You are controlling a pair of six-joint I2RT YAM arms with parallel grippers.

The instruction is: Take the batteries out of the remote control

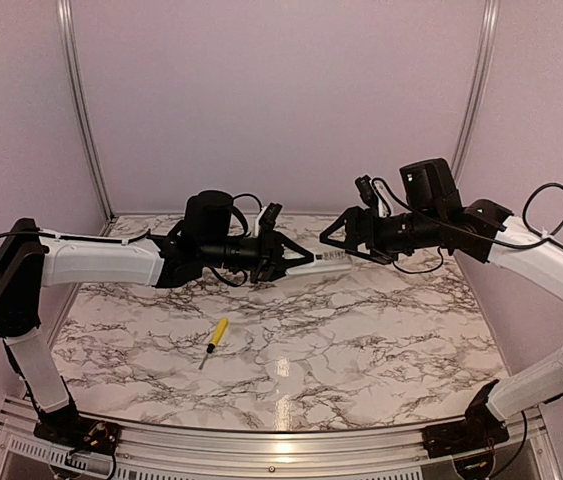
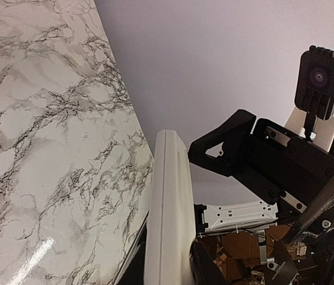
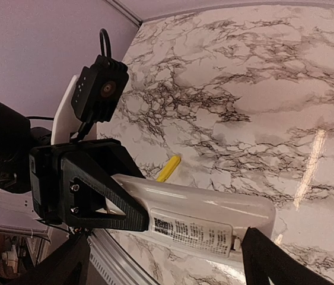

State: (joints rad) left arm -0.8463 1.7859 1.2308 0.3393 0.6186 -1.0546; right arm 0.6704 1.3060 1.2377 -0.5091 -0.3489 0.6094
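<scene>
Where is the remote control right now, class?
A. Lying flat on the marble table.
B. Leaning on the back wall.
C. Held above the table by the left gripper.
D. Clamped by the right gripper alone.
C: the left gripper is shut on one end of the remote control, which is up off the table, while the right gripper stands open at its other end.

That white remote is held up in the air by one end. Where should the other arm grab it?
Probably the free end, coming in from the right. The left gripper is shut on one end of the remote control, so the bare end juts toward the open right gripper. It's a flat bar: close on its broad faces.
</scene>
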